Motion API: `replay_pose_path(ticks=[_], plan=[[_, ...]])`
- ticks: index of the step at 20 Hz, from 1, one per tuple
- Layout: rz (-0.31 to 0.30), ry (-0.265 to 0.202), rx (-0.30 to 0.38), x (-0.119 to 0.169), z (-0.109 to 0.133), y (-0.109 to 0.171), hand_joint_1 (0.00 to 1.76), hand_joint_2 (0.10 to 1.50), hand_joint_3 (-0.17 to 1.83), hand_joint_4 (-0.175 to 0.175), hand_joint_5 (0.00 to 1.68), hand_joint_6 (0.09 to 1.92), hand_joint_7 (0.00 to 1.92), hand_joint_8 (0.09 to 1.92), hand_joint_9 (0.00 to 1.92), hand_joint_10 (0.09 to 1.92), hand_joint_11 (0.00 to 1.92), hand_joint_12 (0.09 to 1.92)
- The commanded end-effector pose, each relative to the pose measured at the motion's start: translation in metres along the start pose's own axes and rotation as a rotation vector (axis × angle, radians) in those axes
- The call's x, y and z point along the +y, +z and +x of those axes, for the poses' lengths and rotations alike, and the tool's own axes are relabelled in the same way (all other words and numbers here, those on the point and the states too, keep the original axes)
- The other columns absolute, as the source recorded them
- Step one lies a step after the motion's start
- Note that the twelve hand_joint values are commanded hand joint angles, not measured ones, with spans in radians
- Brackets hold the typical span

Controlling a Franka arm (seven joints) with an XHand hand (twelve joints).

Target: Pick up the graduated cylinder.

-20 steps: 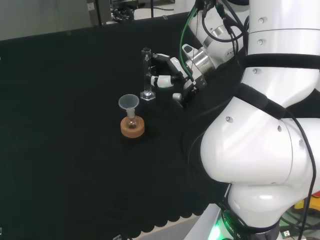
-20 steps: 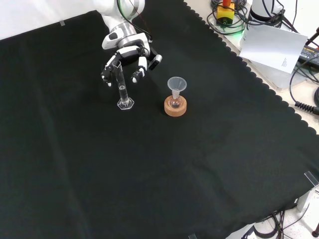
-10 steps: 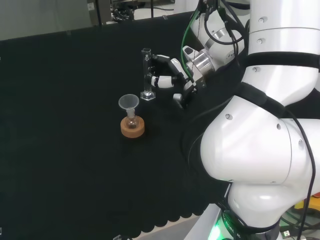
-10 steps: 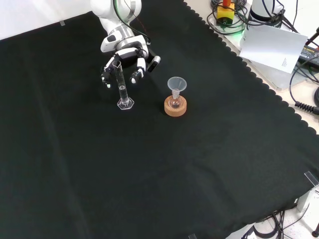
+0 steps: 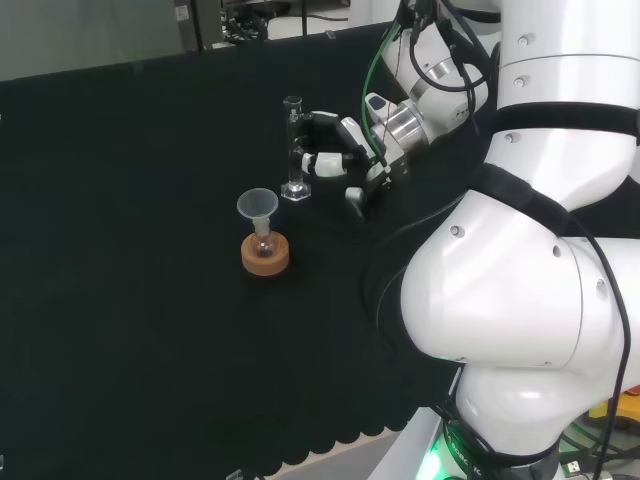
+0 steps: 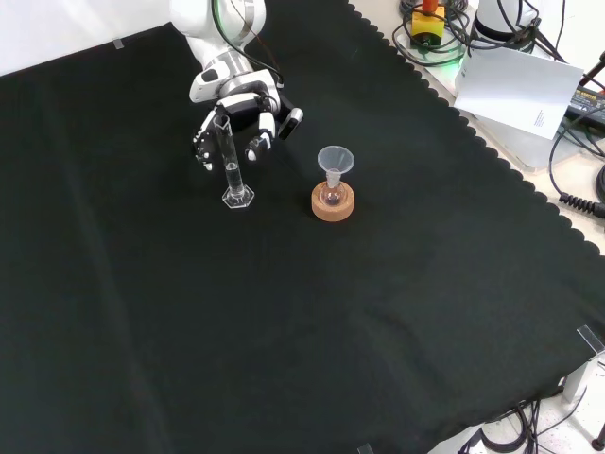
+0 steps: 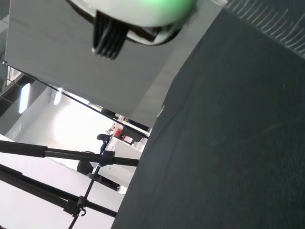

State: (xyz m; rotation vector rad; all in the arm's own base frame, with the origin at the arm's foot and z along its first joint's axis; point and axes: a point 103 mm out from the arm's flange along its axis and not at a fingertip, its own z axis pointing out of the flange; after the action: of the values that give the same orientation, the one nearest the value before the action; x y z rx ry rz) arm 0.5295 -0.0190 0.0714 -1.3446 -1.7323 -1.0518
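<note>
The graduated cylinder (image 5: 293, 150) is a tall clear tube on a hexagonal foot, and it stands upright on the black cloth (image 5: 120, 200). In the front view the cylinder (image 6: 230, 163) stands just in front of the hand (image 6: 238, 102). The hand (image 5: 345, 148) reaches it from the right in the head view. Its fingers are spread and half curled to either side of the tube, with a white fingertip (image 5: 309, 160) close beside the glass. I see no finger closed on the cylinder. The wrist view has a blurred white part of the hand (image 7: 138, 14) against the grey panel beside the cloth.
A clear funnel (image 5: 258, 205) sits in a small flask on a cork ring (image 5: 265, 255), near the cylinder's foot; in the front view the cork ring (image 6: 332, 204) lies to the cylinder's right. The arm's white links (image 5: 520, 300) stand at the head view's right. Paper (image 6: 515, 90) and cables lie beyond the cloth's scalloped edge.
The hand has edged closer to the cylinder, its fingertips now nearer the tube. The cylinder and funnel have not moved.
</note>
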Motion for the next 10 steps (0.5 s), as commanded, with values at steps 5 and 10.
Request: replay_pose_path(ticks=[5,10], plan=[[0.024,-0.003,-0.001,0.0045,-0.0009,0.0095,1.1,0.59,0.69,-0.007,0.65,0.59,0.64,0.58,0.83,0.44,0.46,1.26],[0.027,-0.002,0.005,0.0061,-0.0016,0.0091,1.1,0.59,0.67,-0.009,0.62,0.59,0.64,0.58,0.84,0.44,0.46,1.26]])
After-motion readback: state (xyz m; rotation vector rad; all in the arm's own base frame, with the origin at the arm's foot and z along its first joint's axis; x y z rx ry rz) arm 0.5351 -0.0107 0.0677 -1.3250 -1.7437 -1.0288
